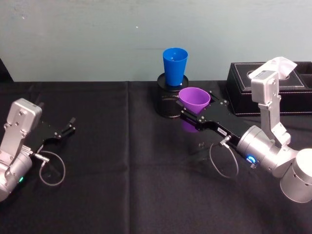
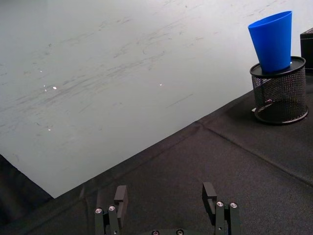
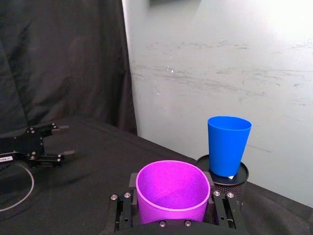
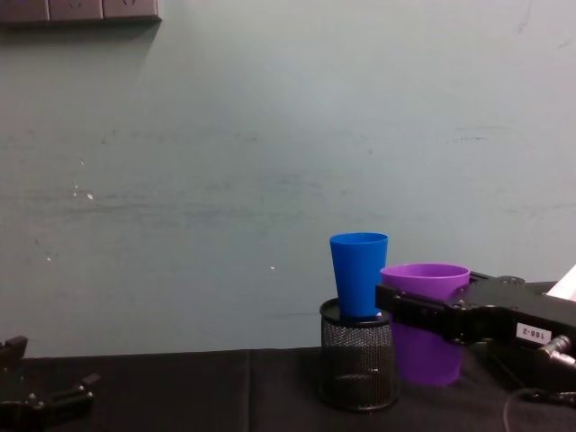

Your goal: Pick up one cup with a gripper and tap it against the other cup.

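Note:
The purple cup (image 1: 194,100) is upright in my right gripper (image 1: 195,115), whose black fingers are shut on its sides; it hangs just above the black cloth. The wrist view shows the purple cup (image 3: 171,191) between the fingers (image 3: 222,204). The blue cup (image 1: 175,66) stands on top of an upside-down black mesh pen holder (image 1: 167,101), just behind and left of the purple cup. From the chest, the purple cup (image 4: 425,346) sits right beside the blue cup (image 4: 358,274); the right wrist view shows a gap between them. My left gripper (image 1: 68,128) rests open at the far left.
A black box (image 1: 273,92) with white stitching stands at the back right, behind my right arm. The pale wall runs close behind the pen holder (image 4: 360,364). Black cloth (image 1: 126,185) covers the table between the arms.

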Available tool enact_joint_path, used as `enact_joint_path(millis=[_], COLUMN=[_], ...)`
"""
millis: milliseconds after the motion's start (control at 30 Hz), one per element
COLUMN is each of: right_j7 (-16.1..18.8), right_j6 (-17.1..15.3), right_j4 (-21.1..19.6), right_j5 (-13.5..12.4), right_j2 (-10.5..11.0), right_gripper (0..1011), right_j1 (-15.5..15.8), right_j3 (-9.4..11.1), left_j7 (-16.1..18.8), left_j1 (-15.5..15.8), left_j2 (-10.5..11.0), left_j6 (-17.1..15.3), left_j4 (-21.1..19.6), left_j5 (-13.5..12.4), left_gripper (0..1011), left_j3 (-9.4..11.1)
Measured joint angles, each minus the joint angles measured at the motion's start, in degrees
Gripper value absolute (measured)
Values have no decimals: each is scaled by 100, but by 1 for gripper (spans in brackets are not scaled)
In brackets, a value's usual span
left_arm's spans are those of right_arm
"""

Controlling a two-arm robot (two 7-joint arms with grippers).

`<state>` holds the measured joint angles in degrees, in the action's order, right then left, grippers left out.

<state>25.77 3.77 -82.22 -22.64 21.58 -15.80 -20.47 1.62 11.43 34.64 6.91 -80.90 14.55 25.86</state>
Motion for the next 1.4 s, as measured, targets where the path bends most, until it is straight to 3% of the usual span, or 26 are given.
enact_joint_path(millis=[1400], right_j7=[8], right_j6=[1], right_j4=[0], right_j5=[2], right_j2=[0], right_gripper=[746], right_j1=[0], right_j3=[0], left_j7=[0], left_j1=[0], left_j2=[0], left_j6=[0], left_j4=[0], left_j5=[0], left_gripper=[1000], left_j3=[0])
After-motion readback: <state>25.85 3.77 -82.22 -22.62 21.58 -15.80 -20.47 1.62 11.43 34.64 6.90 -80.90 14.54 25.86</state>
